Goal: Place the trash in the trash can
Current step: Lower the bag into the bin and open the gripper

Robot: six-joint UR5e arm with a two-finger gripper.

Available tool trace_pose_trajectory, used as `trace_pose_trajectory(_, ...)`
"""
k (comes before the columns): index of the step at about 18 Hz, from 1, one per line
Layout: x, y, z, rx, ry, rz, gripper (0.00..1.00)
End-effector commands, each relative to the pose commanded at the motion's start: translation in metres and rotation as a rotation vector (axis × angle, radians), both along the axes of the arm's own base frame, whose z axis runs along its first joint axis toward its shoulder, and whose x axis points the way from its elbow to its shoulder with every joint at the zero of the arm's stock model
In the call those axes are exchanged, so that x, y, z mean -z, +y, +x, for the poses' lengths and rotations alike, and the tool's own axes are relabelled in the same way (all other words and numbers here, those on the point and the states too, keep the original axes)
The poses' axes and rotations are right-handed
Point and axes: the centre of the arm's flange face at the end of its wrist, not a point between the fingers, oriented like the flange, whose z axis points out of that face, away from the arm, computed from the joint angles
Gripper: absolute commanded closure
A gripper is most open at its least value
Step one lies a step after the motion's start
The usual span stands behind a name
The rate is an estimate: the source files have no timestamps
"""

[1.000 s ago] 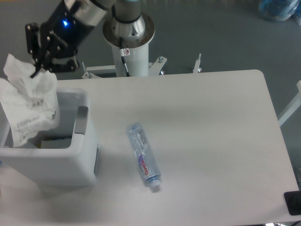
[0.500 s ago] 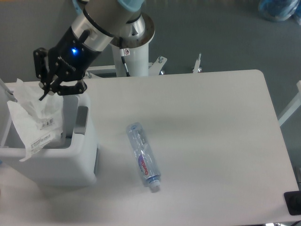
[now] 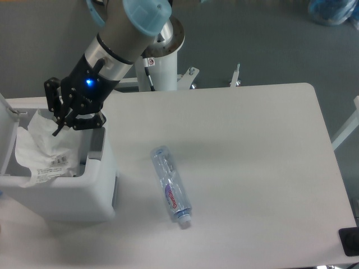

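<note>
The crumpled white wrapper [image 3: 40, 150] with a printed label hangs in the open mouth of the white trash can [image 3: 67, 193] at the table's left edge. My gripper [image 3: 58, 126] is shut on the wrapper's top, just above the can's rim. The can's grey panel [image 3: 95, 160] faces right and its lid [image 3: 5, 134] stands open on the left. The crushed clear bottle [image 3: 172, 185] with a red-lettered label lies flat on the table, to the right of the can and apart from my gripper.
My arm's white pedestal [image 3: 156, 42] stands behind the table's back edge. A black object [image 3: 349, 241] sits at the front right corner. A blue bag [image 3: 334, 11] lies on the floor at the far right.
My gripper has moved down and slightly right with the wrapper. The wrapper has sunk from above the can into its opening. The bottle has not moved.
</note>
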Motion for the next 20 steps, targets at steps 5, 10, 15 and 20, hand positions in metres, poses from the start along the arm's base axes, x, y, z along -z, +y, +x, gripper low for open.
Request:
trace_pose_trajectory(5, 0.008, 0.003, 0.013, 0.009, 0.015, -0.032, 1.00)
trace_pose_trajectory(10, 0.021, 0.006, 0.019, 0.018, 0.039, -0.032, 0.72)
trace_pose_trajectory(15, 0.009, 0.004, 0.019, 0.015, 0.072, 0.001, 0.33)
trace_pose_trajectory(20, -0.012, -0.003, 0.021, 0.008, 0.092, 0.033, 0.21)
